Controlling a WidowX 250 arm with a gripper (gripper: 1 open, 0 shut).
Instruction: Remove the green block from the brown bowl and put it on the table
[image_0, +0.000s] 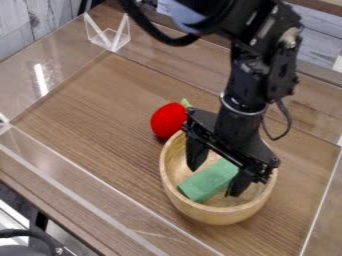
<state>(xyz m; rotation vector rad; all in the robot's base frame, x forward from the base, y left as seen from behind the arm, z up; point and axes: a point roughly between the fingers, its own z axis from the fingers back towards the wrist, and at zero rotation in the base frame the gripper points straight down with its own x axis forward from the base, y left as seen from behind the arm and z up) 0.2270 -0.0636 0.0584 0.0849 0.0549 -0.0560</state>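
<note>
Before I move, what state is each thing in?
Gripper: open, in the bowl's mouth, over the green block
Green block: inside the brown bowl, not yet out
Brown bowl: upright on the table
Red strawberry toy: on the table, beside the bowl

Evenly and moderately bright across the brown tabletop (100, 115), with soft, diffuse light and no hard-edged shadow to see. Falls gently into shade inside the bowl (201, 208), darker toward twelve o'clock, paler along the rim at six. Shows faint pale streaks of glare on the clear acrylic strip at eight o'clock. Sinks into near-black on the robot arm (247, 85), with only small grey highlights and little detail. Looks soft and low in resolution all over, fine edges slightly smeared, wood grain barely readable.
</note>
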